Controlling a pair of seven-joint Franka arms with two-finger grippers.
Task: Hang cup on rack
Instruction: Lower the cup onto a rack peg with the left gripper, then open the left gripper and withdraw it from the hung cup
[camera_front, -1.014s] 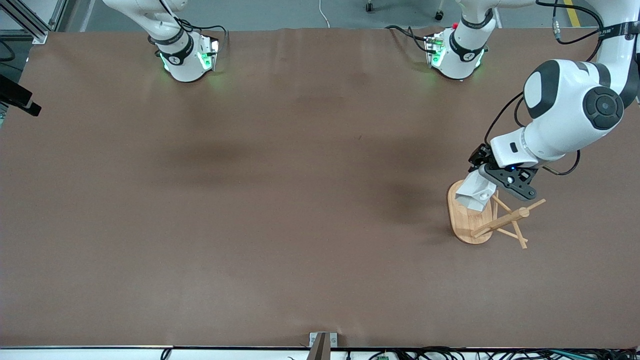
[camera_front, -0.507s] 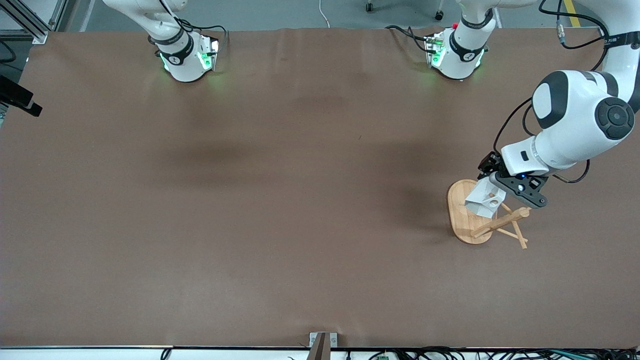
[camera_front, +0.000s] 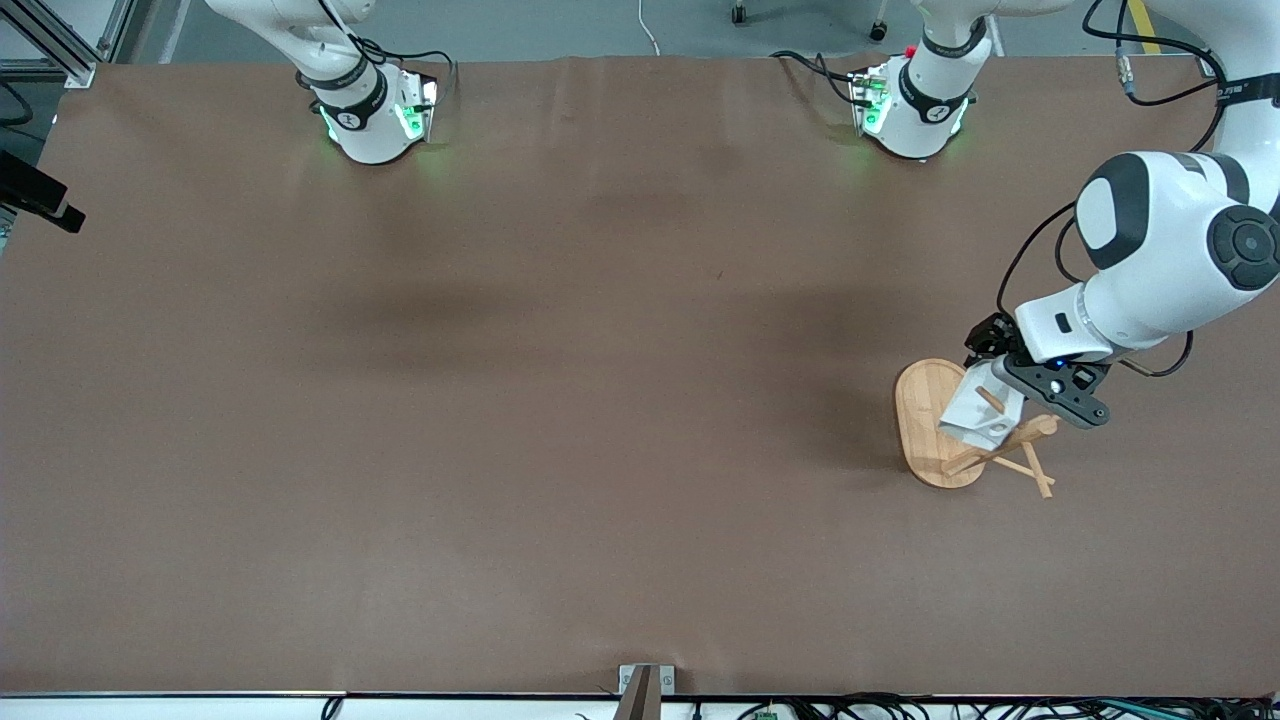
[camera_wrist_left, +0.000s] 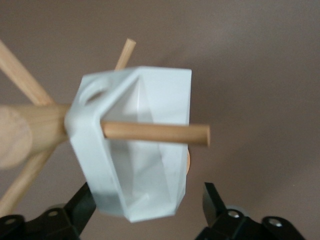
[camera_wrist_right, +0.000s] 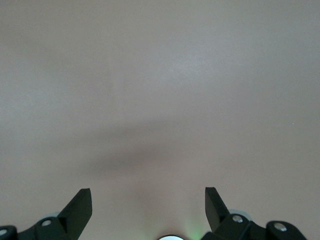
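Observation:
The white faceted cup hangs on the bamboo rack near the left arm's end of the table. In the left wrist view a thin peg passes through the cup's handle hole, next to the rack's central post. My left gripper is open around the cup's body. One finger is close against the cup and the other stands apart from it. My right gripper is open and empty over bare table, and it is at the left edge of the front view.
The brown table cover stretches wide around the rack. Both arm bases stand along the edge farthest from the front camera, the right arm's base and the left arm's base. A small metal bracket sits at the nearest edge.
My left gripper carried the cup over the rack's base toward the post and the left arm's end. A peg now passes through the cup's handle. The right arm has not moved.

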